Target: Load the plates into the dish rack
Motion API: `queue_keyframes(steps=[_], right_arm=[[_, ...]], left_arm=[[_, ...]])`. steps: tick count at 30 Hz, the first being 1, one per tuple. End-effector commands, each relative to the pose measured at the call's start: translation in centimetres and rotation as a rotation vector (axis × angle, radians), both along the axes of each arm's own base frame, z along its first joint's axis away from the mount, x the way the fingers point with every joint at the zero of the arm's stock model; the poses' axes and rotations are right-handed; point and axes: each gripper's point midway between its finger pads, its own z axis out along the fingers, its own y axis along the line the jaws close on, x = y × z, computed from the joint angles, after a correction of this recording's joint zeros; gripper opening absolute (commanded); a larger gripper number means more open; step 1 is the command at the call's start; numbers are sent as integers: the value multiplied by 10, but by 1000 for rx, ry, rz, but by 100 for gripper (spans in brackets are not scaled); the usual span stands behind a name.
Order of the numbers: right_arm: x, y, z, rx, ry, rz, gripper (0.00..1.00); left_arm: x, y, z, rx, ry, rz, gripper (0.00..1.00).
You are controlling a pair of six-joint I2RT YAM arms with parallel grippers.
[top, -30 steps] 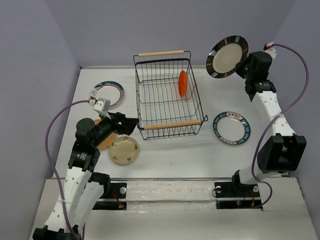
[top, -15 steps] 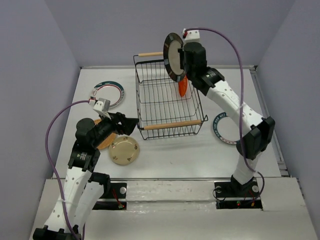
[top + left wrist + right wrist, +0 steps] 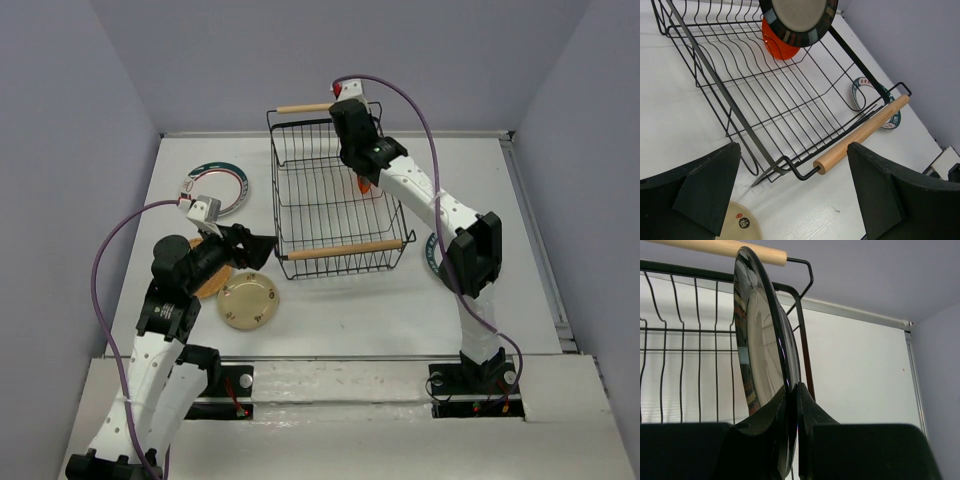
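The dish rack (image 3: 330, 205), a black wire basket with wooden handles, stands mid-table. My right gripper (image 3: 792, 395) is shut on the rim of the black-rimmed plate (image 3: 757, 347), which it holds on edge over the rack's far right part. In the left wrist view this plate (image 3: 797, 20) hangs just in front of the orange plate (image 3: 776, 47), which stands in the rack. My left gripper (image 3: 795, 195) is open and holds nothing. It sits left of the rack's near handle (image 3: 862, 135), above the cream plate (image 3: 248, 300).
A teal-rimmed plate (image 3: 218, 187) lies left of the rack. Another (image 3: 890, 112) lies to the rack's right, partly behind the right arm. A tan-brown plate (image 3: 210, 285) shows under the left arm. Purple walls close in the table.
The right arm swung the black-rimmed plate from the far right corner leftward and down over the rack, turning it edge-on. The left arm stayed still.
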Motion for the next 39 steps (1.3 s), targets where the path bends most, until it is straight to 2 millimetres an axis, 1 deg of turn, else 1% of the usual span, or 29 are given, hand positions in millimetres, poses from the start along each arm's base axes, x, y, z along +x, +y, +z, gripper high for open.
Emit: queue_keyframes(steps=[1,2,5,10,19,20,22,23,24,30,34,36,37,38,39], right_arm=[[-5,-22,99,130,-258,-122,7],[-5,-23,90,121,-243,-129,7],[-5,-23,80,136,-232,-141,7],[-2,-20,53,143,-199,-156,7],[3,-13,27,141,-161,-153,7],[4,-11,21,166,-159,-160,7],[6,-9,8,163,-140,-157,7],[8,-12,1,169,-131,-167,7],[10,-9,-8,167,-116,-159,7],[17,-9,-38,196,-69,-156,7],[17,-8,-47,205,-55,-162,7],[17,-7,-50,210,-50,-164,20],[17,-7,-51,214,-51,-166,37],[17,-7,-50,214,-50,-165,47],[17,-7,-49,215,-51,-164,59]], left_arm=[[2,0,25,-3,-70,-4,99],[2,0,25,-3,-70,-4,99],[2,0,25,-3,-70,-5,99],[3,-2,22,-2,-60,-16,98],[3,-3,22,-4,-59,-19,98],[2,-3,22,-4,-59,-21,98],[2,-3,22,-4,-59,-21,98],[2,-3,23,-4,-61,-21,98],[2,-3,22,-5,-59,-20,98],[2,-3,22,-4,-59,-22,98],[3,-3,22,-4,-58,-22,98],[3,-3,21,-4,-56,-24,98],[3,-4,22,-4,-58,-24,98],[3,-4,21,-4,-56,-24,98],[3,-4,21,-4,-55,-24,98]])
